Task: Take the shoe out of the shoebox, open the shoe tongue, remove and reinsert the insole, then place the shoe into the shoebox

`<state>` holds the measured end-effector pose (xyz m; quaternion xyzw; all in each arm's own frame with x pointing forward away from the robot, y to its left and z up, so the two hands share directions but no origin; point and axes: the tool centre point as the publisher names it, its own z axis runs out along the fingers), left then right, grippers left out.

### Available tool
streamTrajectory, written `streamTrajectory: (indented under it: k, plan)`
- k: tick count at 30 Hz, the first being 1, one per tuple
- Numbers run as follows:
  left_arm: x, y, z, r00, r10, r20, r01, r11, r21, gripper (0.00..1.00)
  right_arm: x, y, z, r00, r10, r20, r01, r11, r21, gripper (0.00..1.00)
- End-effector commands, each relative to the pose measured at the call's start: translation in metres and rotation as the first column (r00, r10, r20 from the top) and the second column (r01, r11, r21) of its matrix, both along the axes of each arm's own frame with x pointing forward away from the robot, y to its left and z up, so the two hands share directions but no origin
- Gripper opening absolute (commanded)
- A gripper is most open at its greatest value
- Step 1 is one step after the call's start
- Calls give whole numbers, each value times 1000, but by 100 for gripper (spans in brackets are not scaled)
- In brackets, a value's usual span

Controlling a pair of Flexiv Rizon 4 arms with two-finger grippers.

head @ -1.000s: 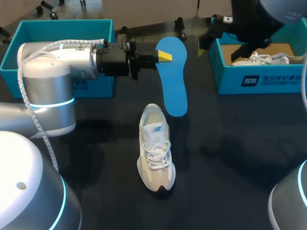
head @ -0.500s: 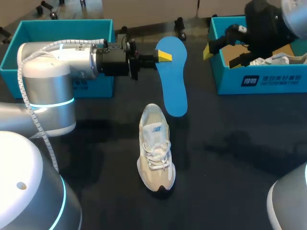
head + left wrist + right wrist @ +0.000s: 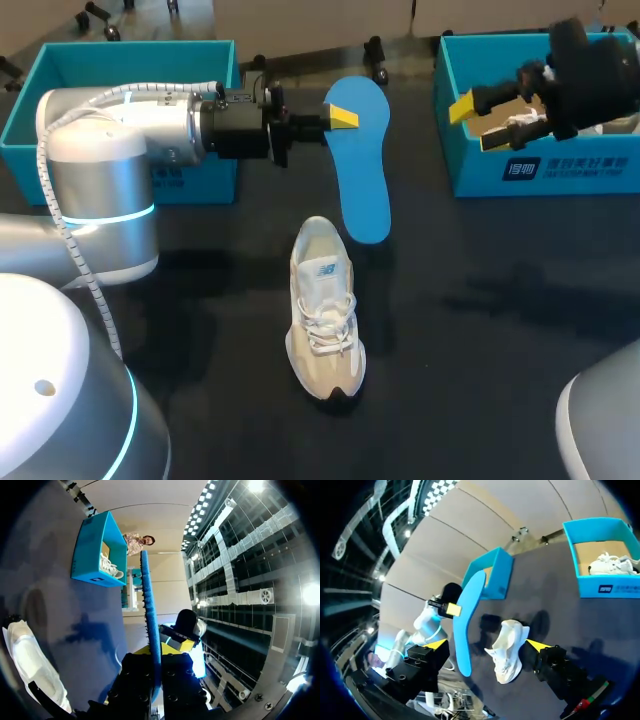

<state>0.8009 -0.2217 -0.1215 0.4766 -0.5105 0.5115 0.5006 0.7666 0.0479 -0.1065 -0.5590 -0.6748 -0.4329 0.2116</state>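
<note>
Shoe (image 3: 325, 310) stands upright near the middle of the dark table (image 3: 480, 330), toe toward the robot, outside both boxes. Just beyond its heel hangs the blue insole (image 3: 365, 170), pinched at its far end between the fingers of the left gripper (image 3: 340, 117). The right gripper (image 3: 478, 122) hovers at the right shoebox (image 3: 540, 165), fingers spread wide and holding nothing. A left shoebox (image 3: 100, 55) sits behind the left arm.

Holds left gripper (image 3: 341, 117) level at far middle, clamped on the insole (image 3: 365, 190); holds right gripper (image 3: 478, 122) at far right, fingers spread wide.
</note>
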Motion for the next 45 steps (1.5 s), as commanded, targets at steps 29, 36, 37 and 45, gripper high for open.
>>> streamTrajectory:
  k: [29, 36, 37, 45]
  plan:
    - [1, -1, 0, 1000, -1, 0, 1, 1000, 1, 0, 10, 2, -32, 993, 99, -59, -75, 947, 314, 100]
    - [1, -1, 0, 1000, -1, 0, 1, 1000, 1, 0, 10, 2, -32, 993, 99, -59, -75, 947, 314, 100]
    - [1, -1, 0, 1000, -1, 0, 1, 1000, 1, 0, 10, 2, -32, 993, 99, -59, -75, 947, 314, 100]
    - [1, 2, -6, 987, -17, 163, 18, 1000, -8, 0, 10, 2, -32, 993, 99, -59, -75, 947, 314, 100]
